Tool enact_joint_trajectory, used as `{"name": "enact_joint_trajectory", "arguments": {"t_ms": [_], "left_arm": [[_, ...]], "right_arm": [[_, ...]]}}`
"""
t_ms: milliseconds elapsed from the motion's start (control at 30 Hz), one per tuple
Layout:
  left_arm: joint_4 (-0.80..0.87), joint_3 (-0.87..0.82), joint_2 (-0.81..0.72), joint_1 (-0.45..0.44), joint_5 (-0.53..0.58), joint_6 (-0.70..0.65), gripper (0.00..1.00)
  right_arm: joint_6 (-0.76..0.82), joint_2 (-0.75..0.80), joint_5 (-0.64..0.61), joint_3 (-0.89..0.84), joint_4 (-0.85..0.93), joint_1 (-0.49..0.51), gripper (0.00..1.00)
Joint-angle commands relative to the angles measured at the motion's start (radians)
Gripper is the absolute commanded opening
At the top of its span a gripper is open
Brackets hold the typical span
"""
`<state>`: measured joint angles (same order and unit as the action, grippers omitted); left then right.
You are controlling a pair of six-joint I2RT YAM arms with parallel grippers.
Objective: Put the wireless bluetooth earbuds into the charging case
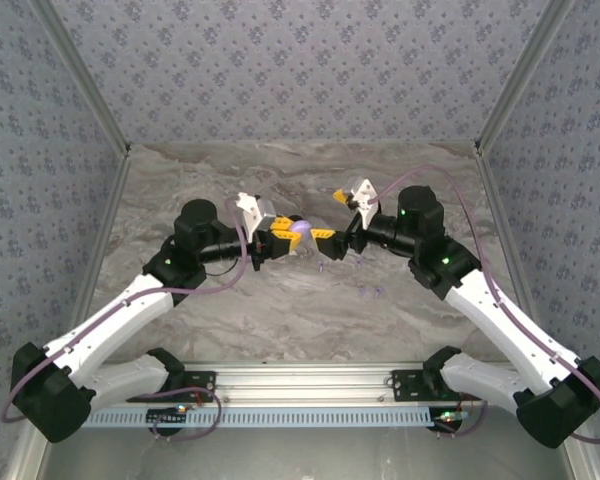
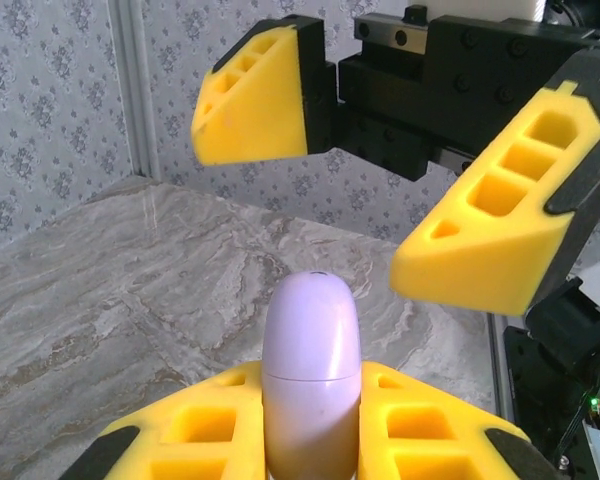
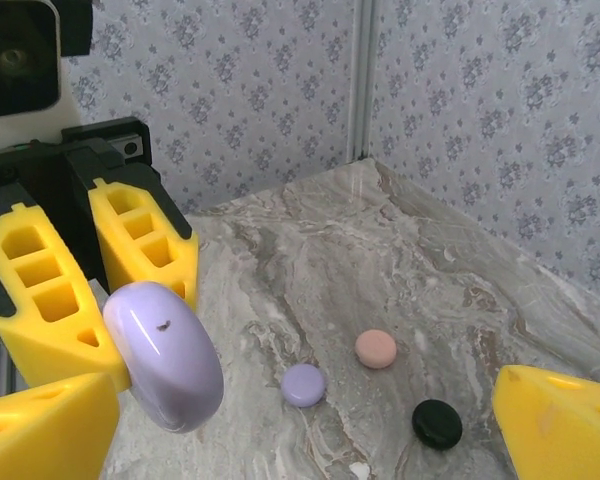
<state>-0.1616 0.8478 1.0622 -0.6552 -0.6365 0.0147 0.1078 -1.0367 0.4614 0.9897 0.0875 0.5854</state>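
**Lavender case clamped left, right pincer wide**

Left gripper [image 1: 290, 238] is closed on the lavender charging case [image 2: 310, 370]. The case sits on edge between the yellow pads [image 2: 205, 425], clear of the marble table [image 1: 280, 320].

Right gripper [image 1: 328, 214] faces it, just beside, with its jaws spread wide.

Earbuds [image 1: 364, 292] are tiny specks on the table near the right arm, apart from the case. They are lavender.

Right wrist view shows a lavender puck [image 3: 303, 384], a pink puck [image 3: 376, 348] and a black puck [image 3: 437, 423]. All three lie flat on the table, apart from each other.
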Motion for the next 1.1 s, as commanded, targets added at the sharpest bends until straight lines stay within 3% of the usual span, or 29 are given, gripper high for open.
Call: {"name": "enact_joint_trajectory", "arguments": {"t_ms": [0,333,1067], "left_arm": [[-0.032,0.021,-0.004,-0.006,0.01,-0.03,0.03],[-0.027,0.023,-0.004,-0.014,0.01,-0.034,0.02],[-0.011,0.016,-0.002,-0.015,0.041,-0.05,0.01]], "right_arm": [[-0.008,-0.025,0.004,0.022,-0.002,0.014,0.98],[-0.013,-0.085,-0.026,0.069,0.005,-0.003,0.92],[-0.048,-0.107,0.018,0.137,0.058,-0.077,0.91]]}}
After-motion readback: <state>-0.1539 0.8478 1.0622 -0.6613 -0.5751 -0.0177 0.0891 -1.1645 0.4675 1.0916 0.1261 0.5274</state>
